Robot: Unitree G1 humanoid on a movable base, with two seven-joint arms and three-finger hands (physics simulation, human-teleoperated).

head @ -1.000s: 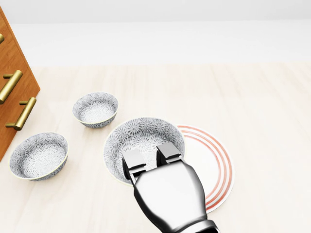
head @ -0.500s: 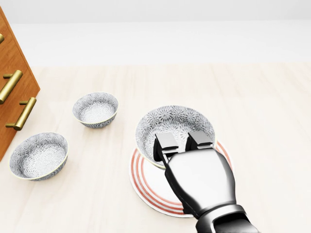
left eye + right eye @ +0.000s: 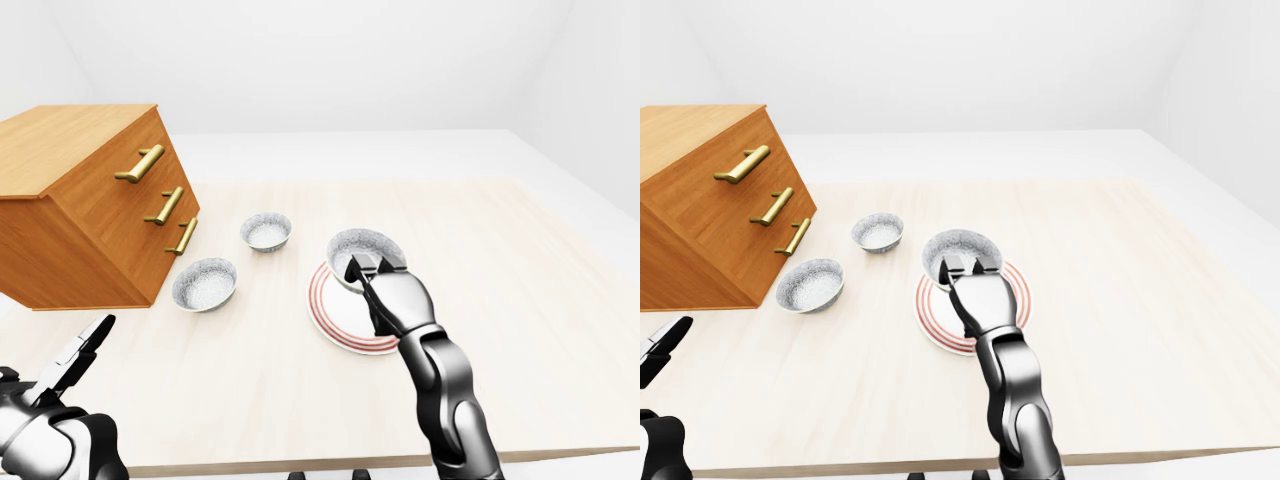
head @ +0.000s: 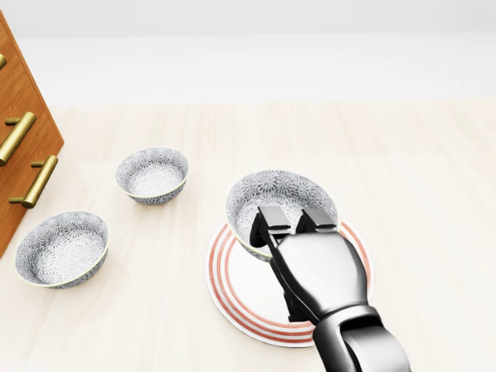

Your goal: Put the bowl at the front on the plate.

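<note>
A patterned grey-and-white bowl (image 4: pixel 277 200) is over the upper part of the white plate with red rings (image 4: pixel 232 288), near the middle of the head view. My right hand (image 4: pixel 293 220) is shut on the bowl's near rim, two fingers hooked inside it. I cannot tell whether the bowl rests on the plate or hangs just above it. My left hand (image 3: pixel 78 356) is low at the left of the left-eye view, off the table, fingers stretched out and empty.
Two more patterned bowls stand left of the plate, one (image 4: pixel 153 175) higher and one (image 4: pixel 62 248) lower in the head view. A wooden drawer chest (image 3: pixel 90 200) with brass handles fills the left side. The light wood tabletop (image 4: pixel 418 178) extends to the right.
My right hand has carried the bowl rightward from beside the plate's left edge to over the plate. Over the last half second it only shifted slightly. The other bowls have not moved.
</note>
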